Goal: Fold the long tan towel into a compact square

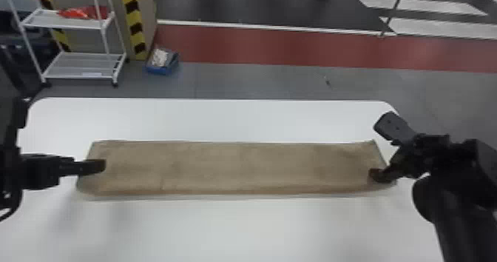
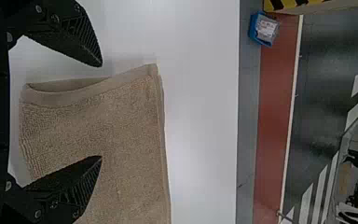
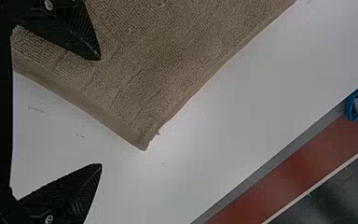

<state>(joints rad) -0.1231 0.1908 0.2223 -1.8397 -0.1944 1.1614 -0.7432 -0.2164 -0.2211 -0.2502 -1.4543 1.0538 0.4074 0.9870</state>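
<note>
The tan towel lies flat as a long strip across the white table. Over its left end is my left gripper; in the left wrist view the same gripper is open, one finger above the towel, the other beyond its end edge. At the right end my right gripper has its fingers wide apart. From the right wrist, that gripper stands open, one finger over the towel near a corner, the other over bare table.
Beyond the table's far edge, a blue bin sits on the floor beside a white shelf rack. A red floor strip runs behind. Bare tabletop lies in front of and behind the towel.
</note>
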